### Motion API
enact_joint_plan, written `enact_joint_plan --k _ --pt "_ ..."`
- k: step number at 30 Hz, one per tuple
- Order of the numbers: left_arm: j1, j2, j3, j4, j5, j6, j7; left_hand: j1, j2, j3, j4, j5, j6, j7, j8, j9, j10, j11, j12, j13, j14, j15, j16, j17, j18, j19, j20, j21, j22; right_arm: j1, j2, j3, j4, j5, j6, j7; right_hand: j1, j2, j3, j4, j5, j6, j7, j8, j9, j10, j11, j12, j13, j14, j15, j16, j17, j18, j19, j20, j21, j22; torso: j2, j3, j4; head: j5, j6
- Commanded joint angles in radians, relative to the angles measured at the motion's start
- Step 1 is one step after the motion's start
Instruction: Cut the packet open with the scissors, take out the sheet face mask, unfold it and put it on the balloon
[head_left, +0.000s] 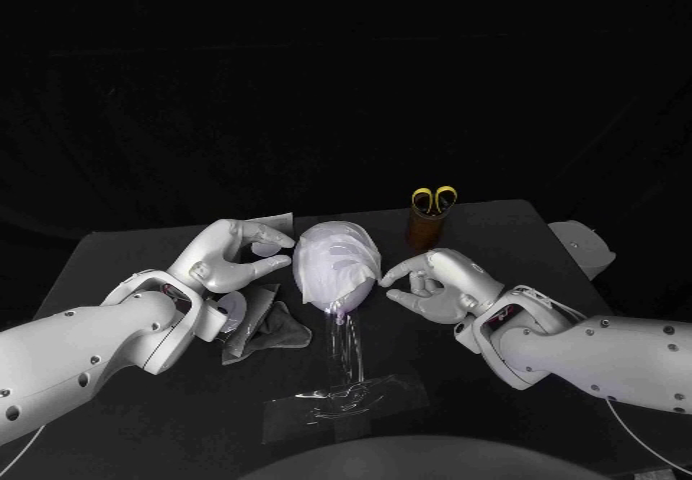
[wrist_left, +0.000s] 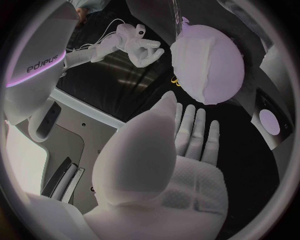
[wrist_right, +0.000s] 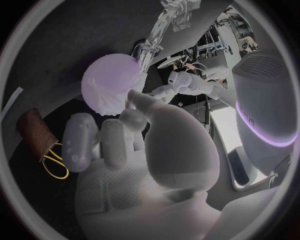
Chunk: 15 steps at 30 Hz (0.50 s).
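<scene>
The balloon (head_left: 336, 262) stands on a clear stem at the table's middle, with the white sheet mask (head_left: 329, 250) spread over its front. The mask also wraps the balloon (wrist_left: 209, 62) in the left wrist view and the balloon (wrist_right: 109, 85) in the right wrist view. My left hand (head_left: 238, 255) hovers just left of it, fingers spread, holding nothing. On the other side, my right hand (head_left: 426, 285) has loosely bent fingers, and one fingertip reaches the balloon's lower right edge. The cut grey packet (head_left: 264, 328) lies crumpled by my left wrist. The yellow-handled scissors (head_left: 433, 198) stand in a brown holder (head_left: 424, 232).
The clear stem ends in a transparent base (head_left: 346, 400) near the table's front edge. A grey flat object (head_left: 584, 245) lies at the table's right edge. The brown holder stands close behind my right hand.
</scene>
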Motion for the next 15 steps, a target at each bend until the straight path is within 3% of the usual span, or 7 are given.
enact_joint_plan --k 1,6,7,9,15 --pt "-0.002 0.011 0.001 -0.008 -0.118 -0.006 0.039 -0.019 -0.014 -0.004 0.008 0.002 -0.017 -0.004 -0.012 -0.005 -0.025 0.011 -0.012 -0.001 -0.047 0.01 -0.031 -0.012 -0.02 -0.049 0.0 -0.023 -0.015 -0.009 0.012 0.001 -0.006 -0.262 -0.111 -0.109 0.003 -0.004 -0.008 0.009 -0.01 0.003 0.001 -0.007 -0.005 0.033 0.003 0.156 0.146 0.072 0.009 0.073 0.17 -0.026 0.02 0.002 0.044 0.191 0.002 -0.0006 0.0018 -0.001 -0.005" --pt "-0.003 0.029 0.001 -0.022 -0.148 0.0 0.011 -0.037 -0.02 -0.012 0.008 0.002 -0.02 0.001 -0.021 -0.008 -0.046 0.015 -0.012 -0.001 -0.059 0.014 -0.047 -0.018 -0.019 -0.045 0.0 -0.025 -0.017 -0.02 0.034 0.002 -0.02 -0.351 -0.135 -0.168 0.007 -0.005 -0.009 0.011 -0.015 0.004 0.002 -0.008 -0.008 0.051 0.005 0.21 0.196 0.082 0.01 0.108 0.198 -0.031 0.033 0.004 0.074 0.202 0.003 -0.0014 0.0017 0.0 -0.01" --pt "-0.003 0.034 0.001 -0.025 -0.152 0.002 0.003 -0.04 -0.021 -0.014 0.006 0.002 -0.02 0.008 -0.023 -0.009 -0.051 0.013 -0.012 -0.001 -0.005 0.008 -0.028 -0.008 -0.015 0.0 -0.001 -0.007 -0.008 -0.021 0.039 0.003 -0.022 -0.368 -0.138 -0.178 0.009 -0.004 -0.008 0.011 -0.016 0.002 0.003 -0.009 -0.009 0.053 0.006 0.216 0.201 0.084 0.011 0.113 0.202 -0.031 0.034 0.004 0.076 0.203 0.002 -0.0017 0.002 -0.002 -0.011" --pt "-0.004 0.043 0.0 -0.032 -0.157 0.006 -0.009 -0.043 -0.021 -0.016 0.005 0.002 -0.019 0.012 -0.025 -0.009 -0.054 0.01 -0.01 0.0 0.033 0.005 -0.017 -0.002 -0.01 0.048 -0.002 0.012 0.001 -0.024 0.048 0.003 -0.028 -0.393 -0.143 -0.19 0.014 -0.004 -0.006 0.009 -0.021 0.0 0.004 -0.011 -0.011 0.061 0.008 0.238 0.22 0.089 0.012 0.128 0.215 -0.034 0.039 0.005 0.088 0.207 0.002 -0.0025 0.0021 -0.005 -0.013" --pt "-0.004 0.065 0.0 -0.047 -0.174 0.002 -0.035 -0.051 -0.023 -0.021 0.005 0.002 -0.016 0.005 -0.029 -0.01 -0.055 0.015 -0.009 0.001 -0.05 0.013 -0.06 -0.021 -0.016 -0.005 -0.001 -0.011 -0.014 -0.028 0.069 0.007 -0.047 -0.438 -0.151 -0.2 0.025 -0.004 0.0 0.004 -0.036 -0.008 0.01 -0.018 -0.015 0.061 0.012 0.247 0.231 0.091 0.016 0.137 0.222 -0.035 0.041 0.008 0.094 0.208 0.001 -0.0029 0.0029 -0.01 -0.016"
